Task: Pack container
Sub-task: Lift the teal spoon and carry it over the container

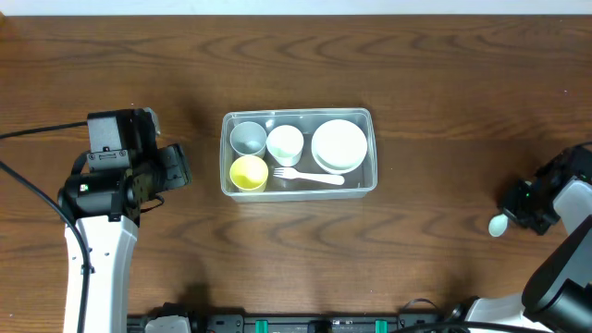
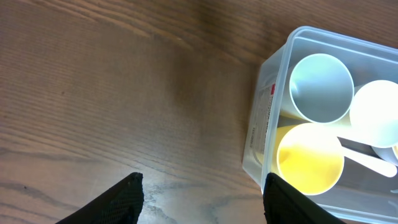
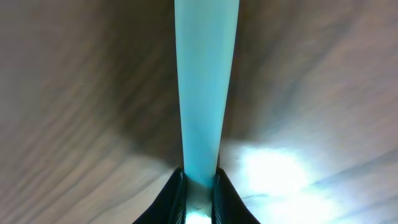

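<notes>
Right gripper (image 3: 198, 186) is clamped on the handle of a pale blue utensil (image 3: 204, 81), close to the worktop (image 1: 296, 259); left gripper (image 2: 202, 198) hangs with fingers apart, just left of the container (image 2: 260, 124); the container sits mid-worktop, holding a yellow cup (image 1: 248, 173), grey cup (image 1: 247, 137), white cup (image 1: 285, 142), white bowl (image 1: 339, 145) and white fork (image 1: 310, 177).
</notes>
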